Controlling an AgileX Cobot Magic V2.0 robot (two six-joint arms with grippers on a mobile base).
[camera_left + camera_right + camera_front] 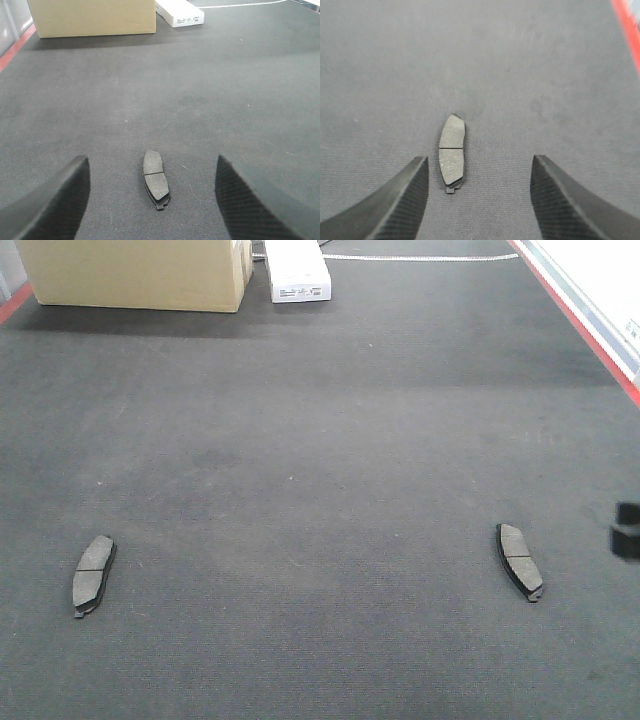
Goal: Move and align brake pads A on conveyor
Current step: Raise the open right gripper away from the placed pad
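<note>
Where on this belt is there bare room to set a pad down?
Bare: the wide stretch of conveyor between the left brake pad and the right brake pad. Crowded: the far left, by the cardboard box and white box.

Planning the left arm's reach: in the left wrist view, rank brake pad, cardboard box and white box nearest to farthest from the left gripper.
1. Brake pad, just ahead of the left gripper, between its fingers.
2. Cardboard box, far back, left.
3. White box, slightly farther, right of it.
</note>
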